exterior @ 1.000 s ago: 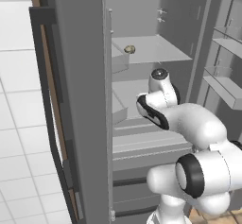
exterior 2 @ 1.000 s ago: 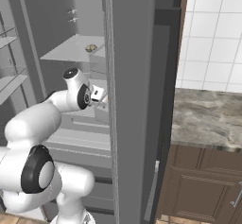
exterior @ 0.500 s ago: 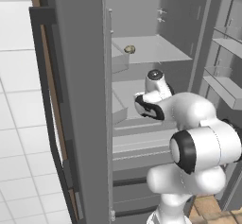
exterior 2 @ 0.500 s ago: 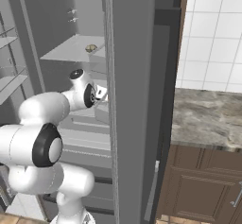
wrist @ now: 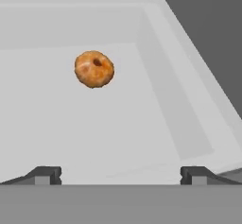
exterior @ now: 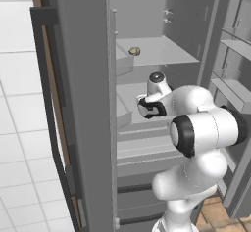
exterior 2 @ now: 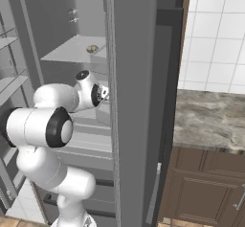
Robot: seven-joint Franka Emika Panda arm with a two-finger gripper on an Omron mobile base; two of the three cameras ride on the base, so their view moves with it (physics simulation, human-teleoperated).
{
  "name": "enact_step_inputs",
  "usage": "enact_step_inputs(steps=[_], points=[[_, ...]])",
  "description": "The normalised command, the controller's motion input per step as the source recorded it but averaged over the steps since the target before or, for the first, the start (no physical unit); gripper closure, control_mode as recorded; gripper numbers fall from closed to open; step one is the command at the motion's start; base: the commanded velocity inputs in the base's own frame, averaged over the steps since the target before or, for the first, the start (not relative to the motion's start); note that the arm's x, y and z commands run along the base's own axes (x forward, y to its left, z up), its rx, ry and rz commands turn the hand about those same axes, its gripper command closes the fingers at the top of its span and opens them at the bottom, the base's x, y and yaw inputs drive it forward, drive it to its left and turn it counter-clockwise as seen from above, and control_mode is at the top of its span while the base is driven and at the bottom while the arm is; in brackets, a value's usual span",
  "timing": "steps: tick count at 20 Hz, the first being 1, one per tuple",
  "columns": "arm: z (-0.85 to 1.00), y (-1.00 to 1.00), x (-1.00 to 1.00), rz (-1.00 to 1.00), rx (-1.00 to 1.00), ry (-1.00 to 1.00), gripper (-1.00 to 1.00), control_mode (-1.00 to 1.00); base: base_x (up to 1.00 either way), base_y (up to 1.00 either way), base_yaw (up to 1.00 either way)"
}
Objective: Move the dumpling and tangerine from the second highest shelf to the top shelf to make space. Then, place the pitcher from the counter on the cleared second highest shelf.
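- Tangerine [wrist: 94, 69]: 1, lying loose on the tray shelf [wrist: 71, 133], toward its back, clear of the side rim; hand view looks straight at it, so I judge it's the pick target now.
- Dumpling [exterior: 134, 51]: 1, sits on the top shelf [exterior: 162, 50] around its middle; its half of the move looks done.
- Top shelf is flat w/ no rim, so round things could roll off — prob. why the dumpling sits well in from the edge.
- Tray shelf has raised rims; these keep the tangerine from rolling out, but leave less room to come in from the side.
- Hand [wrist: 120, 173]: fully open, holds nothing; 2 tips at the bottom of hand view, well apart, tangerine ahead of them and a bit off to one side, no contact.
- Arm reaches into the fridge at tray-shelf level, wrist [exterior: 153, 106] just under the top shelf.
- Bench [exterior 2: 210, 120]: marbled top beside the fridge, over brown cabinets; visible part carries no pitcher.
- Count: 1 tangerine, 1 dumpling, 2 task shelves, 1 hand.
- Left to do, judging by layout: tangerine up, then pitcher in.
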Motion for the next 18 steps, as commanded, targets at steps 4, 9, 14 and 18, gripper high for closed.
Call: enact_step_inputs(steps=[4,9,14,18], points=[[-0.21,0.0,0.39,0.0,0.0,0.0,-1.0,-1.0,0.0,0.0,0.0],[-0.24,0.0,0.42,0.0,0.0,0.0,-1.0,-1.0,0.0,0.0,0.0],[-0.23,0.0,0.44,0.0,0.0,0.0,-1.0,-1.0,0.0,0.0,0.0],[-0.21,0.0,0.43,0.0,0.0,0.0,-1.0,-1.0,0.0,0.0,0.0]])
